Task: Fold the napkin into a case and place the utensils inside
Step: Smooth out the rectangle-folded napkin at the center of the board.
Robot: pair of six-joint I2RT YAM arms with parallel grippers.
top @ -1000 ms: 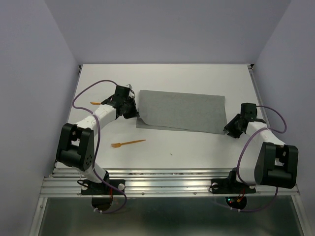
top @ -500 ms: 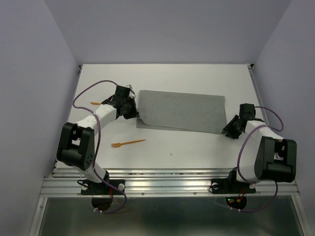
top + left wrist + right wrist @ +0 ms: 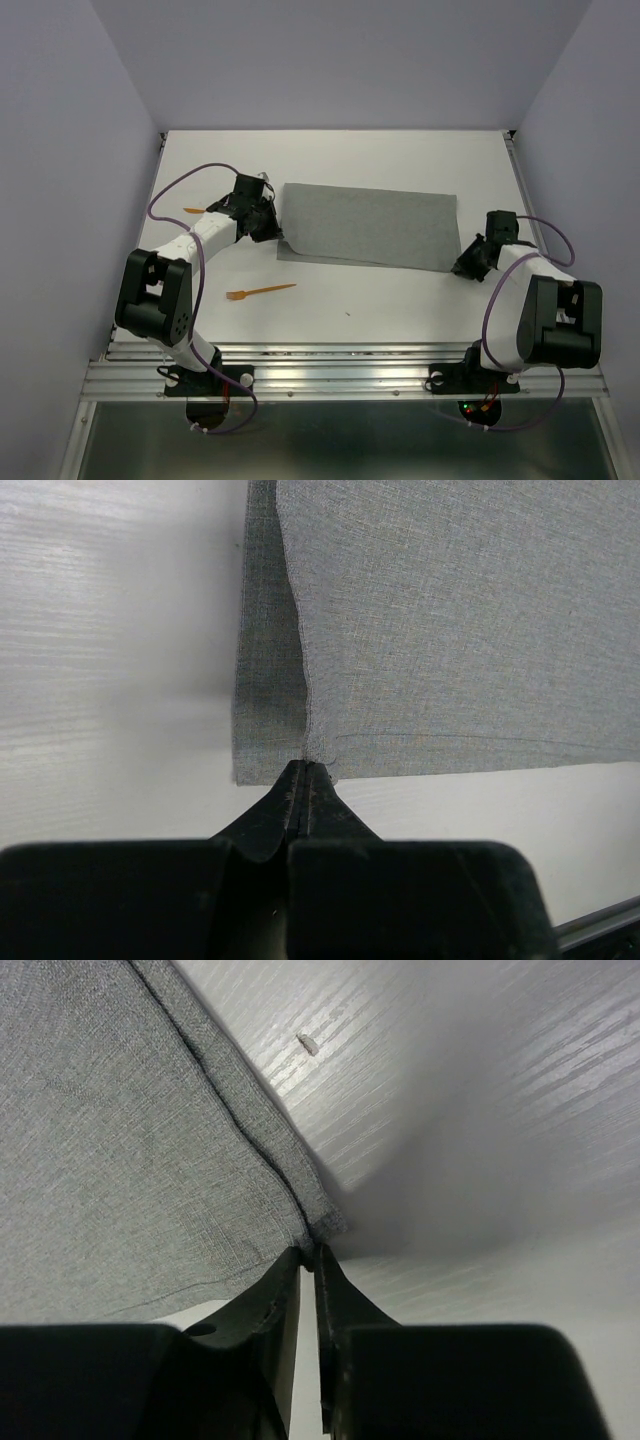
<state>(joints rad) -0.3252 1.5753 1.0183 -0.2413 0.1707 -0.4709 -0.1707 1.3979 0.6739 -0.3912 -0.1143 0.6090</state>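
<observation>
This is a robotics lab test cell, not a lived-in room. A plain white bench [image 3: 400, 300] sits boxed in by bare, pale lilac walls: the left panel [image 3: 60, 150], the far panel [image 3: 340, 60] and the right panel [image 3: 590, 100], all without windows or furniture. Along the near edge runs a ribbed aluminium rail [image 3: 330, 375]. Bolted to it side by side are the left arm [image 3: 160, 300] and the right arm [image 3: 545, 320], both white and black. Purple cables [image 3: 190, 180] loop loosely off their joints.
</observation>
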